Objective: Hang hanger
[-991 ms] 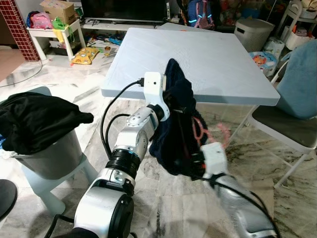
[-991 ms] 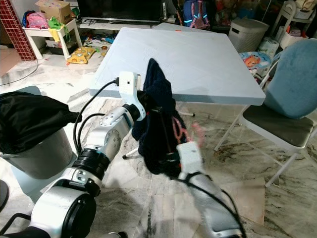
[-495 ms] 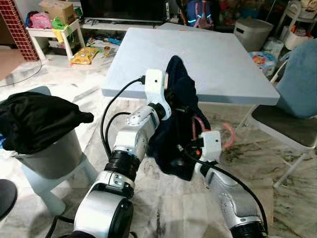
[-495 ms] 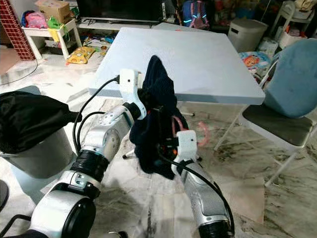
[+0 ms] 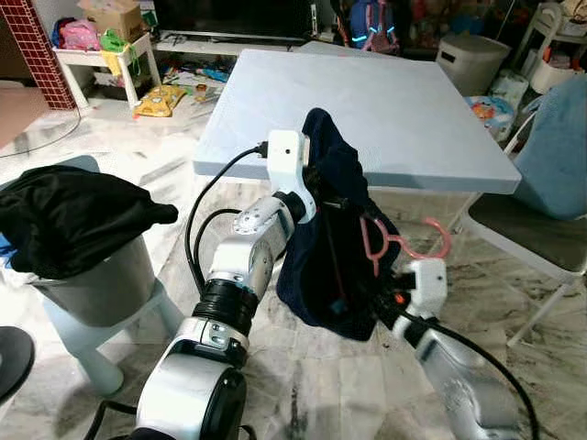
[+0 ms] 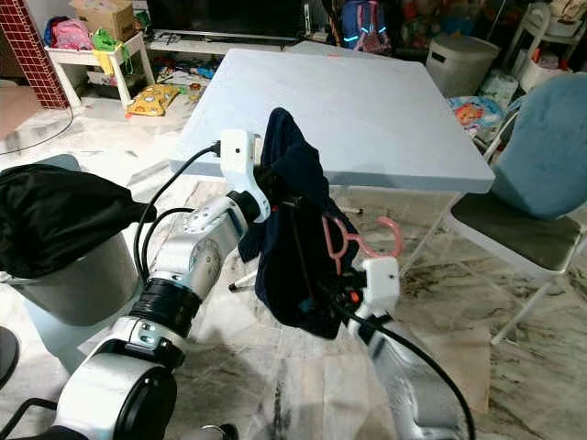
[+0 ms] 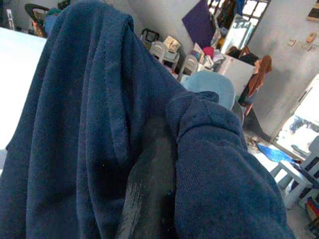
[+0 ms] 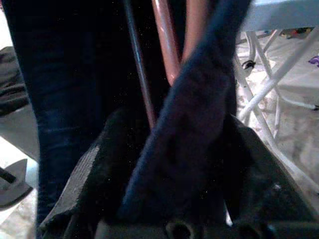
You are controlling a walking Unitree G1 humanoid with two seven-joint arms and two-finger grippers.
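Two tools are at the garment, and each carries its own risk.

1. Far left: a grey bin [image 5: 92, 293] draped with black clothing [image 5: 78, 220] stands well apart from the work and poses no hazard unless the robot steps sideways.

2. Left tool [image 5: 321, 197]: raised in front of the table [image 5: 385, 101] edge, it is clenched on the upper fold of the dark blue garment [image 5: 335, 257]. In the left wrist view one black finger [image 7: 149, 194] lies buried in the cloth. Judged risk: the grip bears on soft fabric alone, so a jerk could let the fold slide out and drop the garment to the floor.

3. Centre: the pink hanger [image 5: 399, 240] sits just beside the garment's right edge, hook uppermost and exposed, its lower part hidden in the cloth.

4. Right tool [image 5: 367, 307]: low, at the garment's hem, at the cloth edge with the hanger rods running between its fingers [image 8: 84, 179]. Whether it grips the hanger itself cannot be told. Judged risk: if the hanger is not held, it may twist, slip free, or snag the hem.

5. Right: the folding chair [image 5: 532, 229] stands near; a wide swing could catch the hook on it.
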